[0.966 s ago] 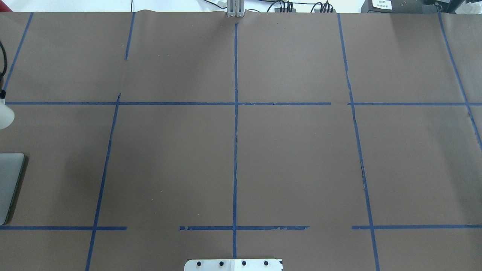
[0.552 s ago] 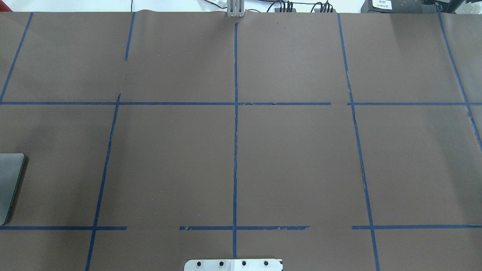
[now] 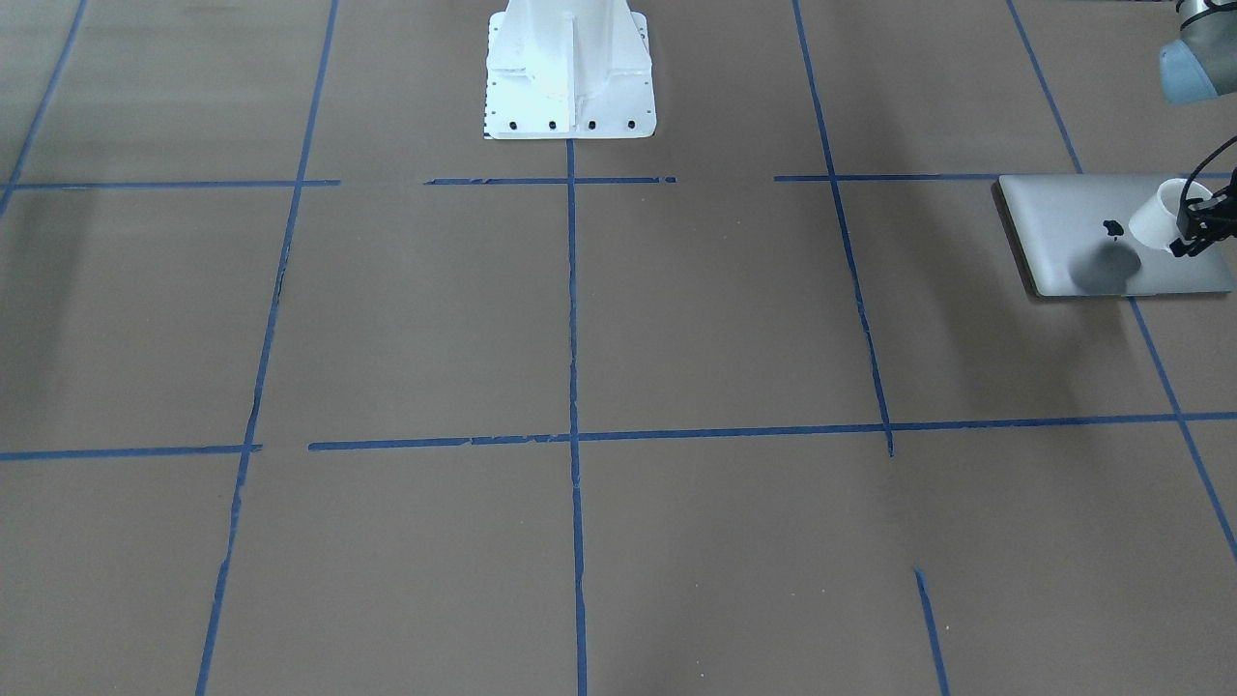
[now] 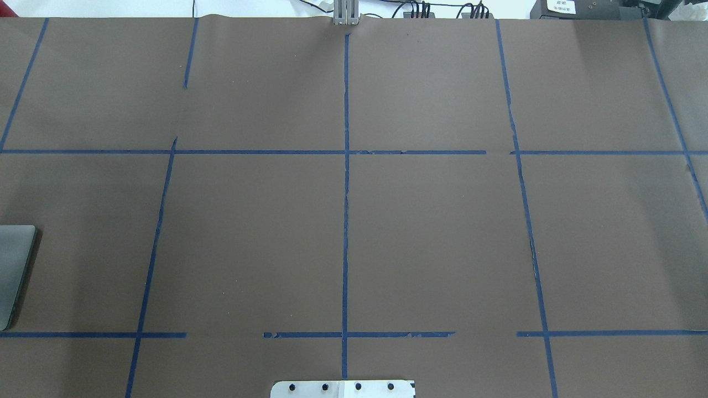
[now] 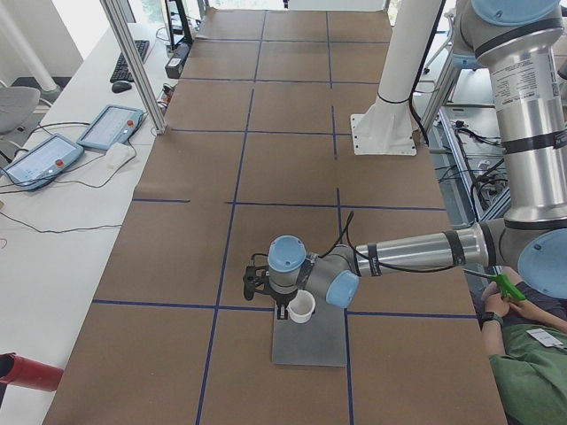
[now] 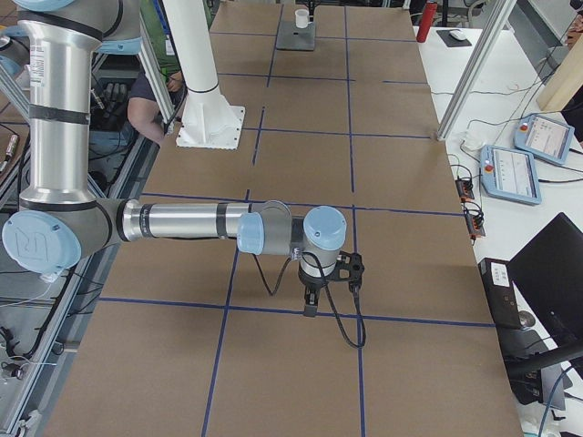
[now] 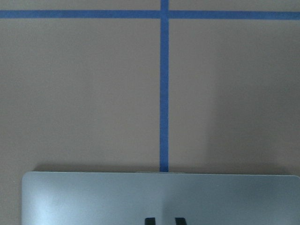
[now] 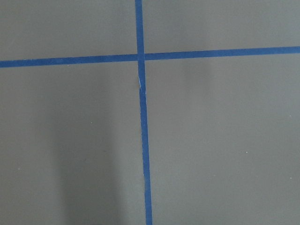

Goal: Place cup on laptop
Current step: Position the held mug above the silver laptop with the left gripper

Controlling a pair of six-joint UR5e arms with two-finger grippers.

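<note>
The white cup (image 3: 1158, 218) hangs tilted a little above the silver-grey laptop (image 3: 1073, 232), near the apple logo, and casts a shadow on the lid. My left gripper (image 3: 1191, 230) is shut on the cup's rim. The exterior left view shows the cup (image 5: 302, 307) at my left gripper (image 5: 283, 306) over the laptop's (image 5: 312, 343) far end. The overhead view shows only the laptop's corner (image 4: 14, 271). In the left wrist view the laptop's edge (image 7: 93, 197) fills the bottom; the cup is hidden there. My right gripper (image 6: 310, 305) points down above bare table; I cannot tell whether it is open.
Brown paper with blue tape lines (image 4: 345, 193) covers the table. The white post stands at the table's edge. Tablets (image 5: 111, 127) and cables lie on the side bench beyond the table.
In the overhead view the cup and the cable at the left edge have moved out of view to the left. The laptop's corner has grown darker with shadow.
</note>
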